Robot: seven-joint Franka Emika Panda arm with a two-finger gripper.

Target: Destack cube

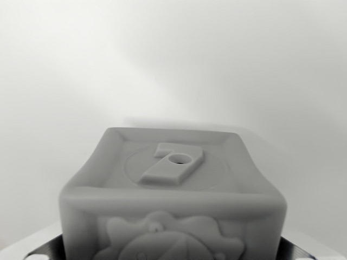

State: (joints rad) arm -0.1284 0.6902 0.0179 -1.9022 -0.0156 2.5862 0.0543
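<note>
Nearest my wrist view, dark finger (40, 250) edges flank the cube's lower corners; I cannot tell whether the claw pinches it. The grey cube (172, 200) fills the lower centre, a raised 7 (172, 164) with a hole on top. Beyond, plain white background (173, 59).

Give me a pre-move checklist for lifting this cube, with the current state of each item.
1. Cube in the wrist view: ok, it fills the lower centre.
2. Cube roughly centred left to right: ok.
3. Top face with the raised numeral unobstructed: ok.
4. Gripper fingers on either side of the cube: cannot tell, only dark ridged edges show at the bottom corners.
5. Second cube underneath: cannot tell, the frame cuts off below.
6. Space behind the cube free: ok, only a plain white background shows.
</note>
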